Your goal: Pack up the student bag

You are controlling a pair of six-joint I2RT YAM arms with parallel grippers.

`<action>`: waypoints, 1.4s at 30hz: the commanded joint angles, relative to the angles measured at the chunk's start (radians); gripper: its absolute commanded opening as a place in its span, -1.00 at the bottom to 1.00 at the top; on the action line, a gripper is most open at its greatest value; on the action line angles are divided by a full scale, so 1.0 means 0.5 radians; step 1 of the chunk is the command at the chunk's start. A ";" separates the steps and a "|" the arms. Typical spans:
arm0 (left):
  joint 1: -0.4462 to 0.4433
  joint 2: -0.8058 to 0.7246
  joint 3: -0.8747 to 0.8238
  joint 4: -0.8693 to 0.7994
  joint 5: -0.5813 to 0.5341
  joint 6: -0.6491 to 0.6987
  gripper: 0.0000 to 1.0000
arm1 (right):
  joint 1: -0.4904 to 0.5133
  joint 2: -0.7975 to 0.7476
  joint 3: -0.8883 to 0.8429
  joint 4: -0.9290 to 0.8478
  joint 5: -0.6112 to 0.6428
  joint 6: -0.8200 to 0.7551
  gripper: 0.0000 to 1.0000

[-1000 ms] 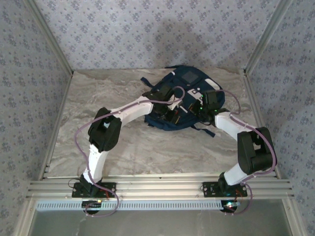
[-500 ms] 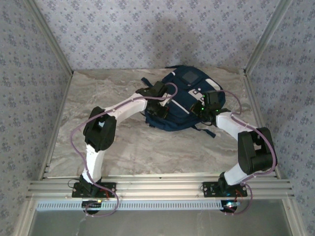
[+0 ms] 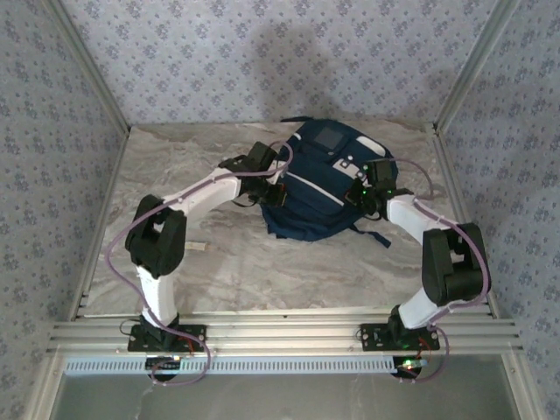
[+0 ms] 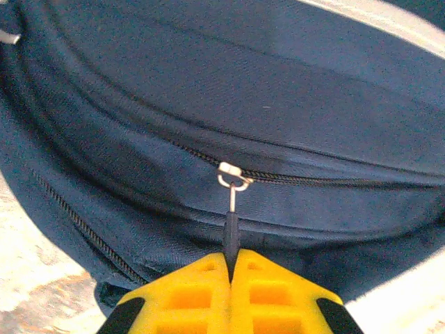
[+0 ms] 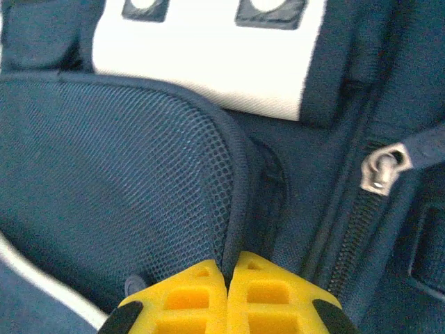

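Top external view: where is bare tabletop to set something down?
Free: the far-left stretch between left wall and white left arm; the near middle between that arm and the right arm. Crowded: far right, around the navy-blue fabric backpack.

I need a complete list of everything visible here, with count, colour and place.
Navy-blue fabric backpack with white trim: one, navy, on the table's far centre-right.
Mesh pocket: one, navy, backpack's side.
Metal zipper pull: one, silver with dark tab, on the backpack's zip.
Metal zipper slider: one, silver, right of the mesh pocket.
Marble-patterned table: one, grey-beige, under the backpack.
Left gripper: one, yellow fingers, shut on the zipper pull.
Right gripper: one, yellow fingers, shut on the mesh pocket's edge.
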 commanded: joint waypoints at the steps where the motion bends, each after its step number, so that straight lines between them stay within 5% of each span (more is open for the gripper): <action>1: -0.126 -0.189 -0.109 -0.024 0.250 -0.115 -1.00 | -0.068 0.101 0.192 0.074 0.073 -0.119 -1.00; 6: -0.233 -0.189 -0.164 0.116 0.459 -0.241 -1.00 | -0.090 0.257 0.399 0.062 0.063 -0.174 -0.99; 9: -0.261 -0.119 -0.085 0.144 0.474 -0.265 -1.00 | -0.106 0.243 0.468 -0.015 0.021 -0.174 -0.45; 14: -0.269 0.024 0.071 0.297 0.519 -0.360 -1.00 | -0.104 -0.013 0.367 -0.152 -0.071 0.003 0.06; 21: -0.310 0.218 0.346 0.448 0.601 -0.445 -1.00 | -0.006 -0.434 -0.102 -0.002 -0.172 0.374 0.17; 28: -0.330 0.254 0.387 0.480 0.614 -0.461 -1.00 | 0.039 -0.425 -0.336 0.245 -0.172 0.626 0.22; 33: -0.352 0.225 0.339 0.497 0.630 -0.454 -1.00 | 0.058 -0.182 -0.315 0.482 -0.192 0.708 0.03; 37: -0.349 0.187 0.286 0.471 0.587 -0.426 -1.00 | 0.046 -0.090 -0.295 0.560 -0.164 0.722 -0.97; 42: -0.327 0.181 0.244 0.342 0.371 -0.337 -1.00 | 0.040 -0.202 -0.325 0.472 -0.058 0.663 -1.00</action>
